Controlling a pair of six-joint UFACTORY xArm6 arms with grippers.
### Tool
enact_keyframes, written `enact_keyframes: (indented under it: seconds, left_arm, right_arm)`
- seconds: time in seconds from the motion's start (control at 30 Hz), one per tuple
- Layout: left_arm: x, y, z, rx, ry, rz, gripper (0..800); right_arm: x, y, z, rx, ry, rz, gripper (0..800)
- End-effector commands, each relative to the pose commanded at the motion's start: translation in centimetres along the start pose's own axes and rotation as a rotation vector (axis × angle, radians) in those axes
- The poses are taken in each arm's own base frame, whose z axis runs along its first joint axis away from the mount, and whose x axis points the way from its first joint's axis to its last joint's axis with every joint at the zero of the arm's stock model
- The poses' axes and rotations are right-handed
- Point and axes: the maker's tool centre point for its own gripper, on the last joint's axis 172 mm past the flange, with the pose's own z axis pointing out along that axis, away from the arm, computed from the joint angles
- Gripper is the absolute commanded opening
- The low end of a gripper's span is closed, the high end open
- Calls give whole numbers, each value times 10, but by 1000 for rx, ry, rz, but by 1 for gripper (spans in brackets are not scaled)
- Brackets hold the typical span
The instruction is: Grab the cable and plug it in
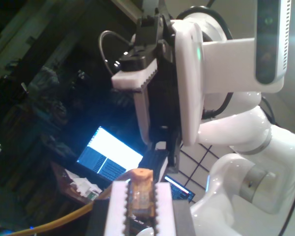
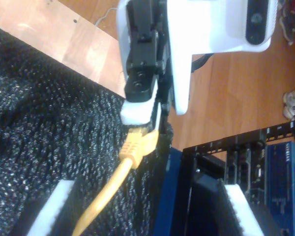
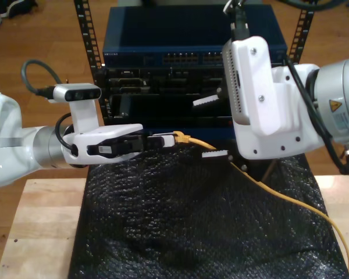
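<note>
The yellow-orange cable (image 3: 279,197) trails across the black mat toward the exterior view's right. Its plug (image 3: 180,138) is clamped between the white pads of my first gripper (image 3: 166,139), the arm on the exterior view's left, just in front of the rack. In the first wrist view the plug (image 1: 140,189) sticks out from my first gripper (image 1: 140,209). My second gripper (image 3: 208,128), on the exterior view's right, is open close beside the plug. In the second wrist view the plug (image 2: 137,142) and its cable hang between the spread pads of my second gripper (image 2: 147,211), untouched.
A blue network switch (image 3: 186,55) with rows of ports tops the black rack (image 3: 163,93) behind the grippers. Black bubble-wrap mat (image 3: 180,221) covers the wooden table (image 3: 41,226). A lit laptop screen (image 1: 110,157) shows in the first wrist view.
</note>
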Motion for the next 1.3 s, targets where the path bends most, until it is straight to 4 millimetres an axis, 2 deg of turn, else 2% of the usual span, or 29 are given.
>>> enact_keyframes:
  seconds: [0.37, 0.47, 0.53, 0.57, 0.73, 0.93, 1.3]
  left_arm:
    - [-2, 2, 0, -16, 13, -13, 20]
    - [-4, 3, 0, -21, 17, -18, 20]
    - [-4, 3, 0, -21, 17, -19, 20]
    - [-4, 3, 0, -21, 17, -19, 20]
    - [-4, 4, 1, -23, 18, -30, 20]
    - [-3, 10, 2, -46, 21, -34, 20]
    - [4, 15, 2, -75, 47, -34, 20]
  right_arm:
    - [4, -6, 15, -21, 0, -52, 627]
    - [5, -5, 14, -23, 2, -51, 577]
    - [5, -4, 14, -28, 2, -44, 470]
    - [5, -2, 13, -34, 1, -45, 444]
    - [3, 0, 13, -42, -3, -43, 407]
    - [4, 0, 13, -42, -2, -38, 407]
    - [20, -6, 17, -25, 27, -48, 403]
